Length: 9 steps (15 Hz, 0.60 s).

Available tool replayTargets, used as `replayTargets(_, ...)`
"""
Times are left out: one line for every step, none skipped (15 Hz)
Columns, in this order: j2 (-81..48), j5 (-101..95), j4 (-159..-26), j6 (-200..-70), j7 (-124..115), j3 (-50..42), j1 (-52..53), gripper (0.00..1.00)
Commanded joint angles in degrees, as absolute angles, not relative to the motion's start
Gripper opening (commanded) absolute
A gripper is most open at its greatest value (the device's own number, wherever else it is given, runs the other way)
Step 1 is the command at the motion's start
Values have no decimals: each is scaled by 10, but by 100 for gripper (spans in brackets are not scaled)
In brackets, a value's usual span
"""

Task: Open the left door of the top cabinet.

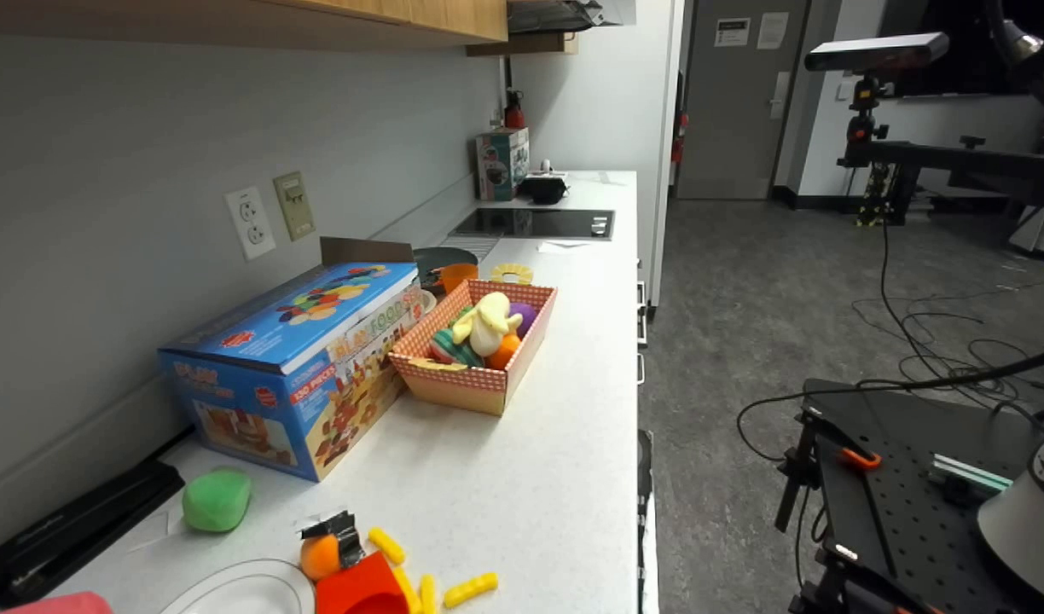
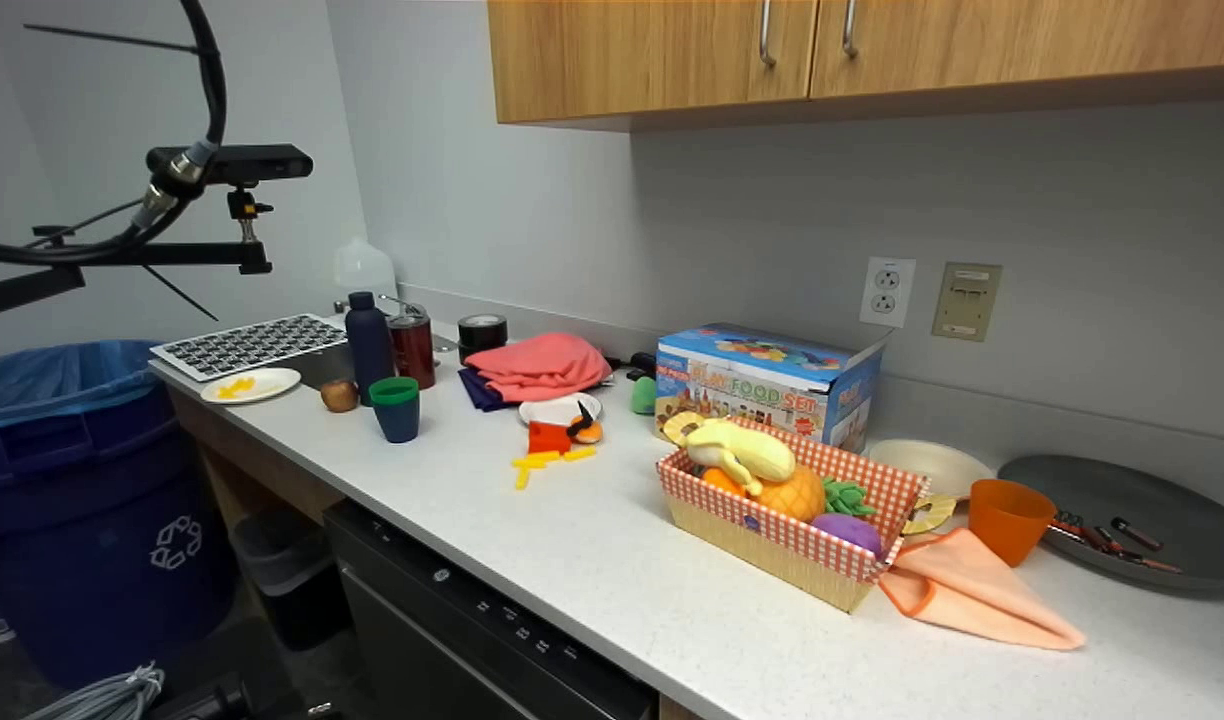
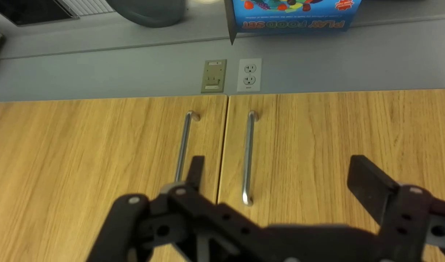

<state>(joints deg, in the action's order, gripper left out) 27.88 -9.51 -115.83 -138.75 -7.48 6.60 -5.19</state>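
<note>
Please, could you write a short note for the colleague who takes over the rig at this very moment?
Gripper: black, two-fingered, open, holding nothing.
Where: the long light-brown wood wall cabinet hangs above the white countertop. Its flat left door appears on the right in the upside-down wrist view; that door's slim silver metal handle shows between the fingers, not touched. Depth is hard to judge.
Done: gripper faces the cabinet; the left door is shut.
Remaining: close on that handle, then pull the left door open.

Black pincer, fingers spread wide apart
</note>
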Motion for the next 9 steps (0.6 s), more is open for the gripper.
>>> replayTargets(231,-108,-1134,-1440,-69,50,-53,100)
replayTargets(218,-108,-1130,-1451,-67,46,-54,100)
replayTargets(204,-107,-1124,-1462,-64,42,-54,100)
replayTargets(191,-105,-1117,-1468,-60,39,-53,100)
replayTargets(182,-103,-1110,-1470,-62,36,-52,100)
replayTargets(175,-101,-1105,-1471,-61,34,-50,100)
replayTargets(199,-98,-1134,-1464,-69,34,-48,100)
replayTargets(190,-98,-1128,-1466,-69,33,-47,100)
replayTargets(184,-98,-1123,-1467,-69,32,-47,100)
